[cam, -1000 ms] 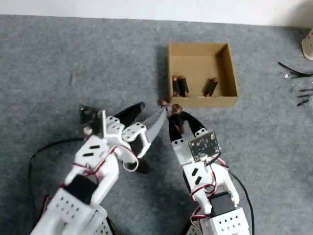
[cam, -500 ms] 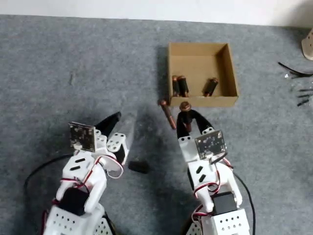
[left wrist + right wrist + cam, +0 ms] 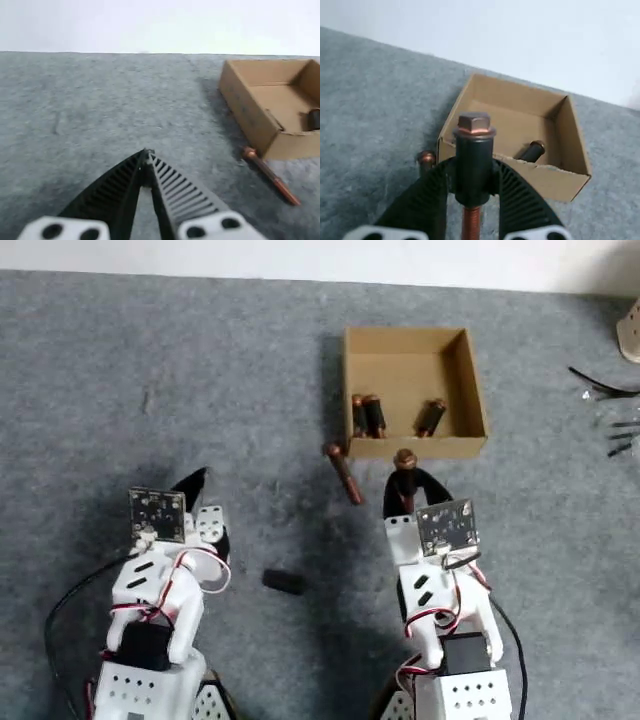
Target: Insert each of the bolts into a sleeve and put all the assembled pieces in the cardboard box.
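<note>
The left gripper (image 3: 146,159) has its jaws closed tip to tip, holding nothing. A loose sleeve (image 3: 284,582) lies on the carpet (image 3: 200,360) at its 4 o'clock. A loose bolt (image 3: 343,474) lies at 9 o'clock of the right gripper (image 3: 472,172), whose jaws clamp an assembled bolt-and-sleeve (image 3: 473,147). At its 12 o'clock, just beside it, the cardboard box (image 3: 412,447) holds three assembled pieces (image 3: 368,416).

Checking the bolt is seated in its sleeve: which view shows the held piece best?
The right wrist view: the assembled piece stands upright in the right gripper, hex head seated on the black sleeve, copper shank below. The high view gives mainly its head from above, by the cardboard box.
</note>
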Controlling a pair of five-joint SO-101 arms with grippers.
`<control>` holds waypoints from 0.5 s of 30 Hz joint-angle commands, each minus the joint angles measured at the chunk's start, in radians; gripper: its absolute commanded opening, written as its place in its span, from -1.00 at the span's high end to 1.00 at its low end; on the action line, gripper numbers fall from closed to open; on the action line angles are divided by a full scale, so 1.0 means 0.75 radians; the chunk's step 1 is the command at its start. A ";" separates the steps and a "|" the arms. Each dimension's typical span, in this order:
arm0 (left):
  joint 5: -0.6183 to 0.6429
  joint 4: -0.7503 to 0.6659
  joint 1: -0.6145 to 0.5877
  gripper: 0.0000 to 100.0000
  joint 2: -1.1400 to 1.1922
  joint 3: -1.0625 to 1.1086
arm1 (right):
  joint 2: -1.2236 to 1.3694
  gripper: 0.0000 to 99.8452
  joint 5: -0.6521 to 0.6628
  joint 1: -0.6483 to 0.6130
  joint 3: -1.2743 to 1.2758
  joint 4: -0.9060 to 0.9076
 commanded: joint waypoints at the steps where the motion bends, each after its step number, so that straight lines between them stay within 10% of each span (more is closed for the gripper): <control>1: -0.006 -0.004 -0.032 0.98 -0.003 0.026 | -0.021 0.99 -0.004 0.030 0.136 0.019; 15: -0.008 -0.002 -0.024 0.98 -0.003 0.026 | 0.013 0.99 -0.008 0.066 -0.126 -0.146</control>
